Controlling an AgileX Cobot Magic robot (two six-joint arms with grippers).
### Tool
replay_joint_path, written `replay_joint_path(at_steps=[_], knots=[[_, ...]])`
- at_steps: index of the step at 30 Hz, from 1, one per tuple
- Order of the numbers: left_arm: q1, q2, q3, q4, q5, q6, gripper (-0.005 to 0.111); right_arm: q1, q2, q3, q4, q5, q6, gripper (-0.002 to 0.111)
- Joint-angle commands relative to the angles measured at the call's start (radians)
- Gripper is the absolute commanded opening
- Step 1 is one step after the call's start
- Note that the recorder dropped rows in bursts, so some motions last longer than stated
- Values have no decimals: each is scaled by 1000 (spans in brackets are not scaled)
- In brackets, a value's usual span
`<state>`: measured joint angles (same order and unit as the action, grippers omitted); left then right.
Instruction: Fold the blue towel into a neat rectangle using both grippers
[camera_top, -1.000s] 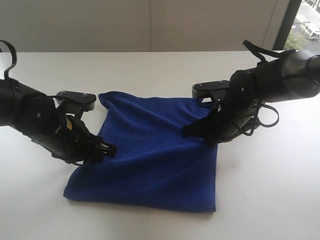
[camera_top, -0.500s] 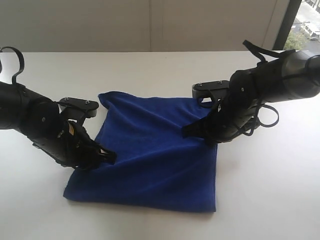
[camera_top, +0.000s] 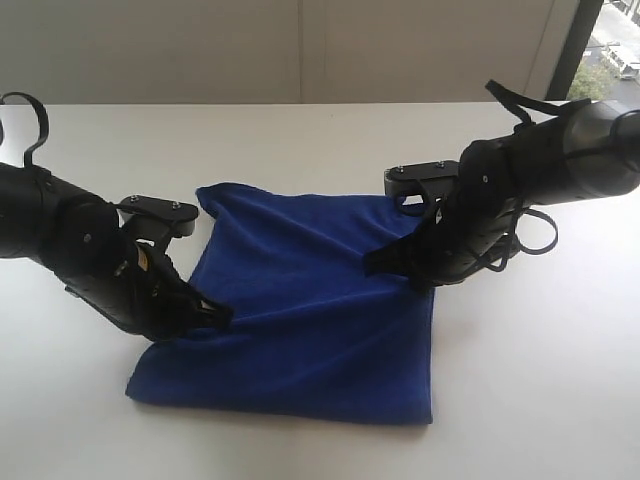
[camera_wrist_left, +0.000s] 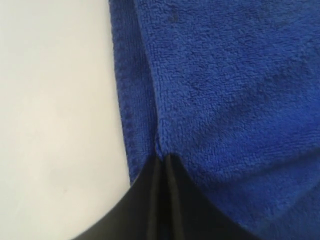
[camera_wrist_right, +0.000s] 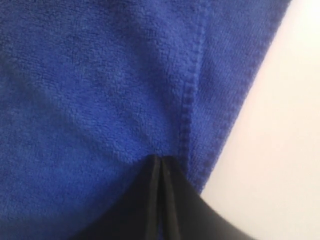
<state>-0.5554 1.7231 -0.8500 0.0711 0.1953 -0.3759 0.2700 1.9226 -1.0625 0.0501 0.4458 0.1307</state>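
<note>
Two pincers are each pinching one side of the cloth. The left pincer (camera_wrist_left: 162, 159) is shut tight, and its black tips squeeze a small bit of the blue towel (camera_top: 310, 320) just inside the stitched edge (camera_wrist_left: 124, 100). The right pincer (camera_wrist_right: 160, 159) is shut tight too. It holds a small bit of cloth beside the same kind of edge on the other side.

In the outside view, the left pincer grips about the middle of the towel's left side. The right pincer grips the right side, a bit higher in the frame. So the two grips are not quite level.

The towel lies mostly flat in the middle and lower part of the frame, on the white worktop (camera_top: 300, 140). Its upper left corner (camera_top: 215, 195) bumps up a little.

I think the step now is to pull both sides of the towel straight and smooth on the table, then let go. To do it well, both arms should pull together, at the same speed and without lifting. The cloth between them should be a little tight, but not pulled hard. Each grip is only a small pinch, so the plush cloth could slip out. Because the grips are not level, the towel might come out crooked. The arms should draw the cloth straight slowly and keep it down on the table. They should let go only when it lies flat.
</note>
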Motion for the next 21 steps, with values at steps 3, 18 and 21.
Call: replay_joint_path(at_steps=[3, 18, 21], knots=[[-5, -2, 2, -4, 63, 10, 6, -1, 12, 4, -1, 14, 3, 0], [-5, -57, 2, 21, 70, 10, 0, -1, 12, 4, -50, 20, 50, 0], [-5, -59, 2, 29, 78, 10, 0, -1, 12, 4, -50, 20, 50, 0]])
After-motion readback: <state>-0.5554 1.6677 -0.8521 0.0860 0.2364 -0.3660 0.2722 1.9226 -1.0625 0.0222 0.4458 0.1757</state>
